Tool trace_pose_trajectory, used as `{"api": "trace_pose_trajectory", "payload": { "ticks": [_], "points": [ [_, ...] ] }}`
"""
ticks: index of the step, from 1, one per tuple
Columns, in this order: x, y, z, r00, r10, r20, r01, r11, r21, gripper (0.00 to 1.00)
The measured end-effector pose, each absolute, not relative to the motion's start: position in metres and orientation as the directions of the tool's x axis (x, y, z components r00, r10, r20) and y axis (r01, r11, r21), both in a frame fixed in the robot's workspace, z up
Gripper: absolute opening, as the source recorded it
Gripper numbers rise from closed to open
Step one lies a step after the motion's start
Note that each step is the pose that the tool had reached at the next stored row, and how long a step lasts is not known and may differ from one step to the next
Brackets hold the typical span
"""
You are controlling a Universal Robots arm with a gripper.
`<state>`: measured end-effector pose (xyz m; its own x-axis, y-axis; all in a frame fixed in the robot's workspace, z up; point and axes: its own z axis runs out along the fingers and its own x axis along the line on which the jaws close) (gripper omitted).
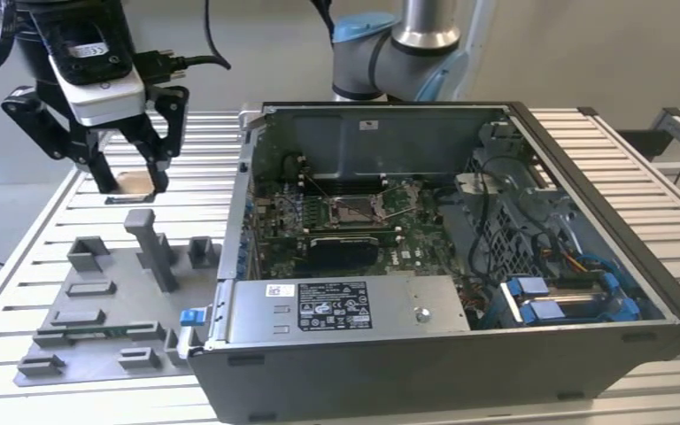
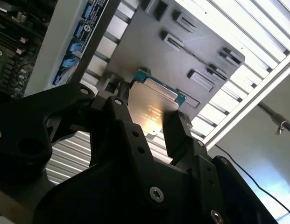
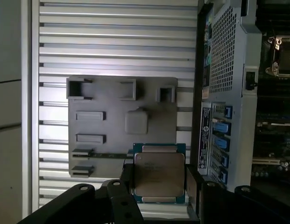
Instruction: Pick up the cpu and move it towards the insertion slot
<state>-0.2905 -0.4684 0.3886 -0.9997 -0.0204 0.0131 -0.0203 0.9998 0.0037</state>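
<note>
a slatted metal table is seen carrying a grey fixture plate and an open computer case. the cpu is clamped between the fingers of the gripper, raised above the table, well apart from the insertion slot inside the case.

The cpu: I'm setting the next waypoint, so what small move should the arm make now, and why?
Probably a short carry toward the exterior view's right. The gripper is shut on the cpu, held clear of the grey fixture plate, and the insertion slot lies inside the open case on that side.
</note>
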Motion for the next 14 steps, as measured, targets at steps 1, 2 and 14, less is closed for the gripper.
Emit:
{"api": "trace_pose_trajectory", "payload": {
  "ticks": [1, 2, 14],
  "points": [
    [-0.287, -0.468, 0.389, -1.000, -0.020, 0.013, -0.020, 1.000, 0.004, 0.00],
    [-0.284, -0.468, 0.389, -1.000, -0.020, 0.014, -0.020, 1.000, 0.004, 0.00],
    [-0.248, -0.468, 0.389, -1.000, -0.020, 0.019, -0.020, 1.000, 0.004, 0.00]
  ]
}}
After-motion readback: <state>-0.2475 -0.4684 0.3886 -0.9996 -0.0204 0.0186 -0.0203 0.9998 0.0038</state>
